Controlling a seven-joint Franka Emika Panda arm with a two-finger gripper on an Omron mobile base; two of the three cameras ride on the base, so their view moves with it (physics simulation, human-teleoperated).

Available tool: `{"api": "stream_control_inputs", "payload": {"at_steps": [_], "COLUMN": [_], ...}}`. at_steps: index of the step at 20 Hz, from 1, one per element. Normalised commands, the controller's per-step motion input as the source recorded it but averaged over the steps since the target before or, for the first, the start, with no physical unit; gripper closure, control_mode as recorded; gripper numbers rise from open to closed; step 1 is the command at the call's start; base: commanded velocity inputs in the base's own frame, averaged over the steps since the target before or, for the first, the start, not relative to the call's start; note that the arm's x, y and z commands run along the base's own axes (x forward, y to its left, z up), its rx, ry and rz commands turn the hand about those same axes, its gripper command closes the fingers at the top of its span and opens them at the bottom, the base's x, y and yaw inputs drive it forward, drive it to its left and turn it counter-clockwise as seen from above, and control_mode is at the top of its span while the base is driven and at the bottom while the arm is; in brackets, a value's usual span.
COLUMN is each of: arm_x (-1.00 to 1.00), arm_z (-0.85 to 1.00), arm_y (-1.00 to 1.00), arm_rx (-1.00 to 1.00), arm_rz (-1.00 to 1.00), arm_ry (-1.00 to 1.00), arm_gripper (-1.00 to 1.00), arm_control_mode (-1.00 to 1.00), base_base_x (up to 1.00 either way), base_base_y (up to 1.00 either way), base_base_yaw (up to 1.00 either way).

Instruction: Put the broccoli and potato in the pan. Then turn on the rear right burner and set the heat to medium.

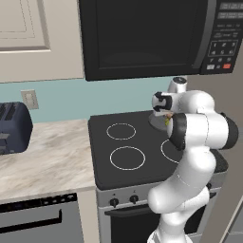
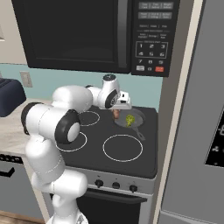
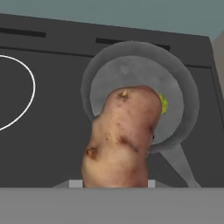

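Note:
My gripper (image 2: pixel 117 110) is shut on the potato (image 3: pixel 122 140), an orange-brown lump that hangs just above the left part of the pan (image 3: pixel 131 57). The pan (image 2: pixel 136 114) is round, shallow and dark grey, and it sits on the rear right burner with its thin handle (image 3: pixel 179 164) pointing toward the stove front. The broccoli (image 2: pixel 130 119), a tiny yellow-green floret, lies inside the pan. In the hand view the broccoli (image 3: pixel 164 105) peeks out from behind the potato's right side. In the left base view my own arm covers most of the pan (image 1: pixel 155 121).
The black stovetop (image 2: pixel 144 162) has white burner rings (image 2: pixel 123 148) and a row of knobs (image 2: pixel 116 185) along its front. A microwave (image 2: pixel 87 35) hangs low above the stove. A fridge wall (image 2: pixel 192 144) stands close on the right. A dark toaster (image 1: pixel 12 127) sits on the left counter.

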Motion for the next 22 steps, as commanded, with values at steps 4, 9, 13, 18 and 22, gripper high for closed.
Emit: {"api": "stream_control_inputs", "payload": {"at_steps": [4, 9, 13, 18, 22], "arm_x": [0.36, 0.3, 0.26, 0.27, 0.26], "arm_z": [-0.3, -0.26, -0.16, -0.13, -0.23], "arm_y": [0.0, 0.0, 0.0, 0.0, 0.0], "arm_rx": [0.0, 0.0, 0.0, 0.0, 0.0], "arm_rz": [0.0, 0.0, 0.0, 0.0, 0.0], "arm_ry": [0.0, 0.0, 0.0, 0.0, 0.0], "arm_gripper": [1.0, 1.0, 1.0, 1.0, 1.0], "arm_control_mode": [-1.0, -1.0, -1.0, -1.0, -1.0], "base_base_x": [0.0, 0.0, 0.0, 0.0, 0.0], "base_base_y": [0.0, 0.0, 0.0, 0.0, 0.0], "base_base_yaw": [0.0, 0.0, 0.0, 0.0, 0.0]}}
